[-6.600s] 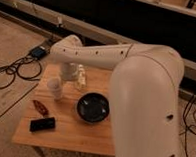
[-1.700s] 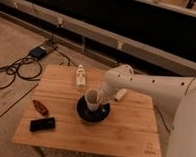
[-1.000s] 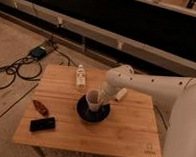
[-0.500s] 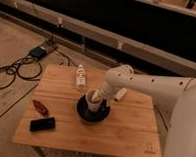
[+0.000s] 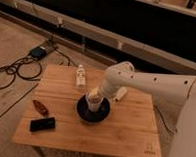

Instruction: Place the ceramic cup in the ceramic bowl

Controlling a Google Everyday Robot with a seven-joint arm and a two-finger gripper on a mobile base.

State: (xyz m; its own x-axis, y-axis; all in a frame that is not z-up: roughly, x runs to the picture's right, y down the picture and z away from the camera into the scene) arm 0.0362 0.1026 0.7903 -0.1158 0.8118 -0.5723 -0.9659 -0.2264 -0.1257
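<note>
The white-cream ceramic cup [image 5: 93, 100] stands upright inside the black ceramic bowl [image 5: 84, 113], near the middle of the wooden table [image 5: 118, 132]. My gripper [image 5: 97, 91] is at the cup's rim, on its upper right side. The white arm behind it reaches in from the right. The arm's end hides the cup's top edge.
A clear plastic bottle [image 5: 81, 77] lies behind the bowl. A cream block [image 5: 120, 94] sits to the bowl's right, partly under the arm. A brown object [image 5: 40, 107] and a flat black device [image 5: 42, 123] lie at the front left. Cables [image 5: 11, 72] run across the floor on the left.
The cup was carried from the table's left side to the bowl. Over the last second it has stayed in place in the bowl, with the gripper opening wider.
</note>
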